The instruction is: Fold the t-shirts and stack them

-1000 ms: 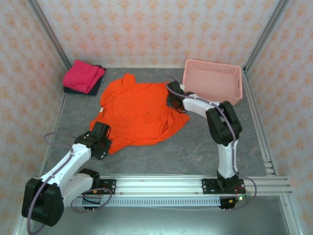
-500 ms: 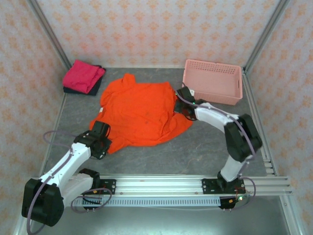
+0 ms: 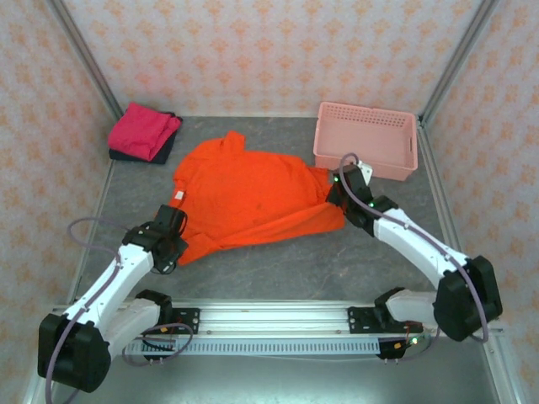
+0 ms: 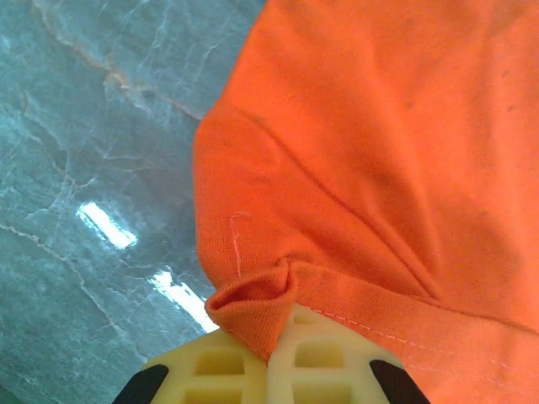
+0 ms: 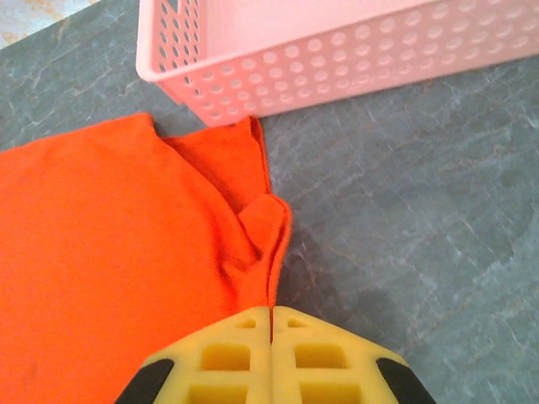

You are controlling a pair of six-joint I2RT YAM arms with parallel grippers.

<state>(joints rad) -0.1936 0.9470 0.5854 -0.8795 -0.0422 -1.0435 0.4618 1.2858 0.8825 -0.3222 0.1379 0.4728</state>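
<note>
The orange t-shirt (image 3: 253,198) lies stretched across the middle of the grey table, pulled taut between both grippers. My left gripper (image 3: 171,236) is shut on its near left hem corner; the cloth (image 4: 379,151) bunches into a small fold right at the closed jaws of the left gripper (image 4: 271,358). My right gripper (image 3: 338,187) is shut on the shirt's right edge, a pinch of cloth (image 5: 109,252) caught in the right gripper (image 5: 271,316). A folded magenta t-shirt (image 3: 143,130) rests on a dark t-shirt (image 3: 162,152) at the back left.
A pink lattice basket (image 3: 366,139) stands at the back right, close beyond my right gripper, its perforated wall (image 5: 337,50) near the shirt's edge. Bare grey table (image 3: 278,269) runs along the front, bounded by the rail and the patterned walls.
The right gripper shut on the shirt's right edge and drew it rightward and nearer. The shirt went from rumpled to stretched out. The left gripper shifted slightly left, still gripping.
</note>
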